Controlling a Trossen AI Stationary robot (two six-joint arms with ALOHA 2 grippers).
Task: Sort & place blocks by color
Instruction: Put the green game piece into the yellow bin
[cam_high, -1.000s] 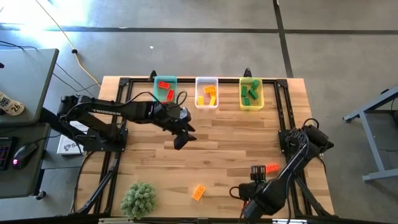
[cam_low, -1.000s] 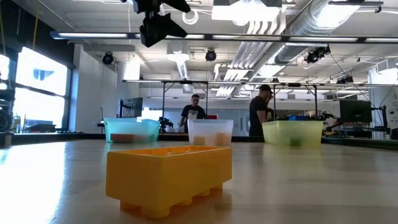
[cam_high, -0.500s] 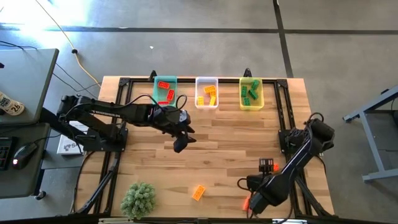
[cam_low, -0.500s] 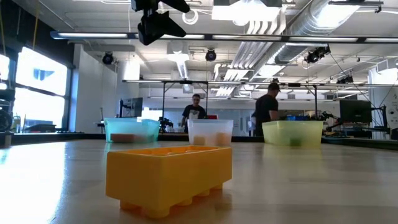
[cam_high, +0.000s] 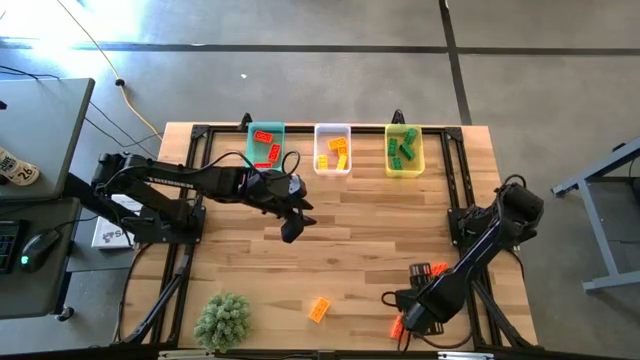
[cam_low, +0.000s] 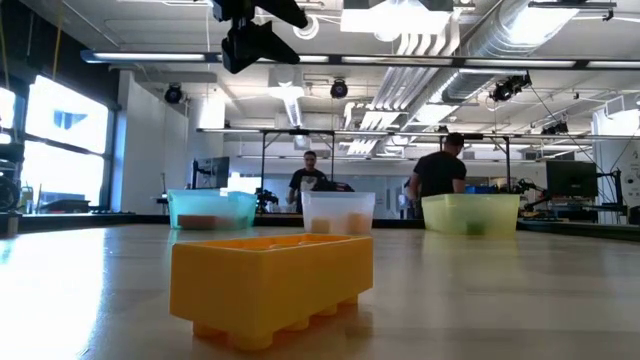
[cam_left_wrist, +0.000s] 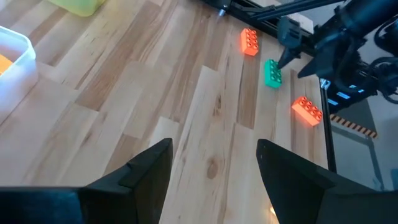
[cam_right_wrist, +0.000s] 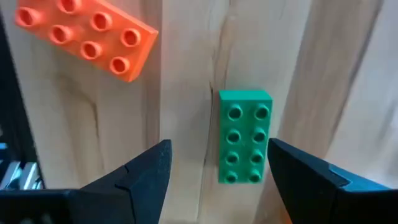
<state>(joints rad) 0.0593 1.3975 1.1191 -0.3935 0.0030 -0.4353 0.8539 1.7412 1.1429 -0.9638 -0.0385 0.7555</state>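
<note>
A green block (cam_right_wrist: 244, 144) lies flat, studs up, on the table near its near right corner. My right gripper (cam_right_wrist: 217, 171) hovers over it, open, with a finger on each side and no touch; in the high view the right gripper (cam_high: 410, 303) hides the block. Two orange blocks (cam_high: 437, 269) (cam_high: 395, 327) lie beside it. One of these orange blocks (cam_right_wrist: 87, 34) shows in the right wrist view. A yellow block (cam_high: 319, 309) rests near the near edge. My left gripper (cam_high: 291, 228) hangs open above the table's middle, and the left wrist view sees the green block (cam_left_wrist: 272, 73).
Three bins stand along the far edge: teal with red blocks (cam_high: 265, 147), clear with yellow ones (cam_high: 333, 150), yellow-green with green ones (cam_high: 404, 150). A small plant (cam_high: 222, 320) sits at the near left. People move in the room behind.
My right arm has swung its elbow toward the table's right edge, and its gripper has shifted slightly over the near right corner, uncovering the orange block by the near edge. The blocks lie where they were.
</note>
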